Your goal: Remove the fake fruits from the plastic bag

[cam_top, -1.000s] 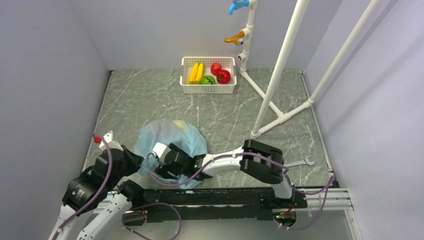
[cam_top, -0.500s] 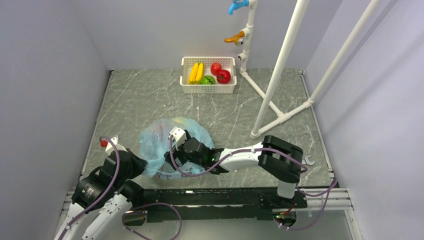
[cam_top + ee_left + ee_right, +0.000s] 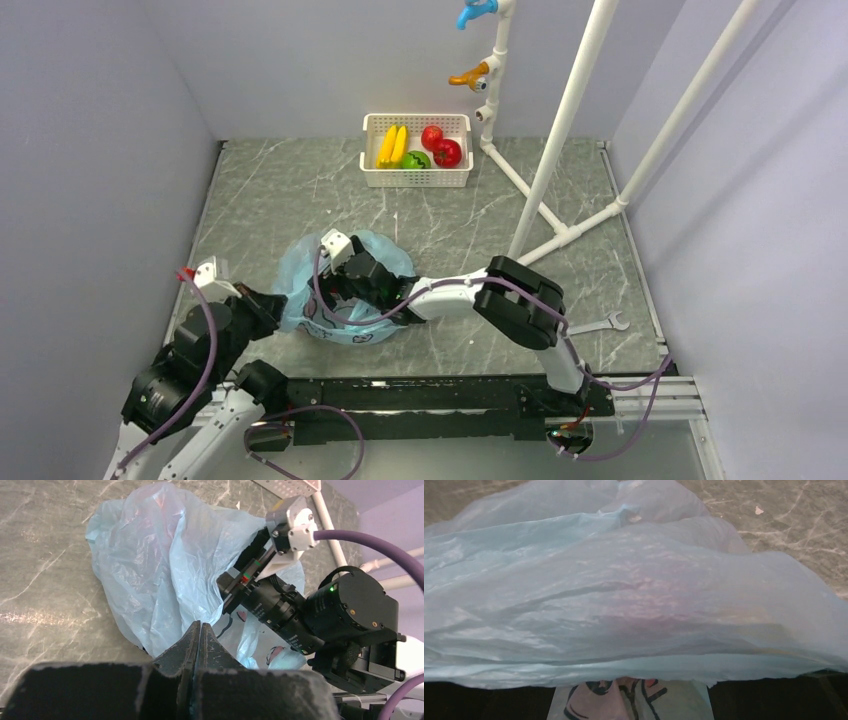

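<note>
Right tool (image 3: 338,272) was shifted farther into the plastic bag (image 3: 300,282), its fingers hidden but wide open; left tool (image 3: 200,627) was clamped on the bag's edge.

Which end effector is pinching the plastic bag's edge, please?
The left end effector, shut on the plastic bag's near edge; the right end effector only pokes into its folds, fingers hidden.

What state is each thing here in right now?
left tool: shut on the bag's edge.
right tool: under the bag's film, fingers hidden.
plastic bag: crumpled, draped over the right tool.
basket: upright, partly filled.
wrench: lying flat.
</note>
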You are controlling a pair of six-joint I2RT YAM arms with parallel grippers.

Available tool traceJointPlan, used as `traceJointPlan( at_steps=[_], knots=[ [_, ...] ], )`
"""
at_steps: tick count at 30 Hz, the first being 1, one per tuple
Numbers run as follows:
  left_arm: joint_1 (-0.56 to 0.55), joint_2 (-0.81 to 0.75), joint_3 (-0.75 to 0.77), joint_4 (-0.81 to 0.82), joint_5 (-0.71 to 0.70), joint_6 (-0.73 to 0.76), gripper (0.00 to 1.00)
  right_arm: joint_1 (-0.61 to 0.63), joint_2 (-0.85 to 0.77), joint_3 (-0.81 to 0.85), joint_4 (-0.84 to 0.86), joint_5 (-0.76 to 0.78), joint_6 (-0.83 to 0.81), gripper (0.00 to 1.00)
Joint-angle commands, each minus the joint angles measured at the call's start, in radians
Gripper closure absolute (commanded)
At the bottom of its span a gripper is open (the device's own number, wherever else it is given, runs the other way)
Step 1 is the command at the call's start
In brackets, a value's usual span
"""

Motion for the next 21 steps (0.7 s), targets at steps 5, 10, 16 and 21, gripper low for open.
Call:
traceJointPlan(
  at_steps=[5, 10, 16, 21],
  knots=[
    [0.004, 0.107, -0.020, 0.114, 0.071, 0.132, 1.00, -0.030, 0.096, 0.109, 0.065, -0.066, -0.161, 0.00],
    [0.004, 0.143, -0.016, 0.123, 0.095, 0.170, 1.00, -0.041, 0.159, 0.175, 0.057, -0.072, -0.195, 0.00],
    [0.003, 0.162, 0.041, 0.078, 0.038, 0.216, 1.00, -0.046, 0.280, 0.269, -0.007, -0.041, -0.202, 0.02],
    [0.004, 0.114, 0.014, 0.097, 0.022, 0.217, 1.00, -0.058, 0.303, 0.255, -0.003, -0.029, -0.158, 0.24]
  ],
)
